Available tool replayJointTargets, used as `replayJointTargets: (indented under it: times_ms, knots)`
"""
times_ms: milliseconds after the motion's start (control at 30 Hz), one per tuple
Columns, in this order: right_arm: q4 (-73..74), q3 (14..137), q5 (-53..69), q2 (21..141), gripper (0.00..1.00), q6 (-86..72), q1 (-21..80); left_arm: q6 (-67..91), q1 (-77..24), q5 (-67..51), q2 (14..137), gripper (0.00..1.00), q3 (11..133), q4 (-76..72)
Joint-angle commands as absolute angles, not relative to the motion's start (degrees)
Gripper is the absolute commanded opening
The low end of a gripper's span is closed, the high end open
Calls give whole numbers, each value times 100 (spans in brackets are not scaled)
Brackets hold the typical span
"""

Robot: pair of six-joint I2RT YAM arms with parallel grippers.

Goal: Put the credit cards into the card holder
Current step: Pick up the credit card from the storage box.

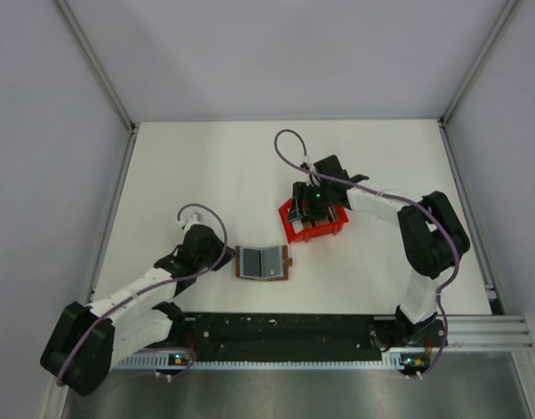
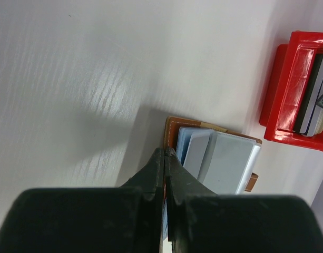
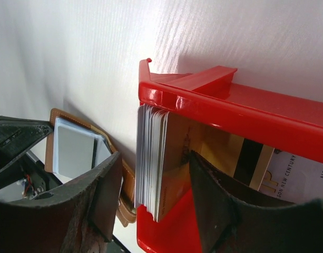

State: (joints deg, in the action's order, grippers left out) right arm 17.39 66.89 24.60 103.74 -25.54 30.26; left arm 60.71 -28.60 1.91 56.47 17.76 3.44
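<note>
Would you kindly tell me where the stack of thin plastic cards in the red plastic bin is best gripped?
I'd pinch the stack of cards across its faces at the top edges, coming down from above: they stand on edge, packed face to face at one end of the red plastic bin, whose walls guard the sides.

From above, the right gripper [image 1: 314, 218] covers most of the red bin [image 1: 295, 232], and only part of what lies in it can be seen there. In the left wrist view the bin and the credit cards [image 2: 311, 89] run off the right edge, and the left gripper [image 2: 164, 154], blurred close up, hides the near part of the card holder [image 2: 224, 161]. In the right wrist view the print on a pale card [image 3: 303, 176] is cut off by the picture's edge
</note>
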Motion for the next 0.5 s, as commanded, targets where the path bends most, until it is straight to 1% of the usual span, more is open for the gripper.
replayJointTargets:
  times_ms: [0,333,467]
  knots:
    - [1652,7040,2663,10081,53,-2461,3094,5994,-2821,141,5678,0,1749,141]
    - [1661,7066,2699,10020,48,-2479,3076,5985,-2812,114,5704,0,1767,114]
    - [1696,7075,2619,10063,42,-2496,3076,5985,-2821,114,5704,0,1758,123]
